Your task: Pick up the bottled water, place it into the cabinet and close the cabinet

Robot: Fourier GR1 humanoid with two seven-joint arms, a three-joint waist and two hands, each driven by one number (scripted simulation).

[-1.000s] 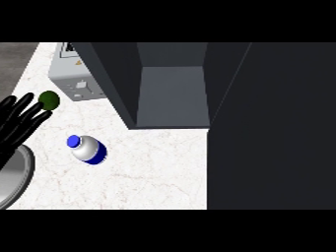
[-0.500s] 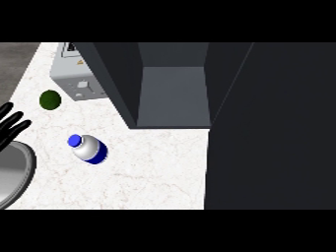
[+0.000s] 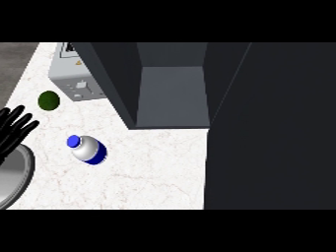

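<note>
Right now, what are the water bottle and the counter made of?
The bottled water looks like plastic: a pale glossy body with a blue cap and blue band. The counter looks like polished stone, perhaps marble: white with thin faint veins. That is a guess from looks alone.

White marbled counter [image 3: 156, 167] (faint veins); bottled water [image 3: 87, 149], green fruit [image 3: 49, 100], grey appliance [image 3: 80, 78].

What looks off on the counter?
Nothing stands out. The water bottle stands upright on the counter, untouched, the cabinet is open, and the left hand is open by the left edge.
</note>
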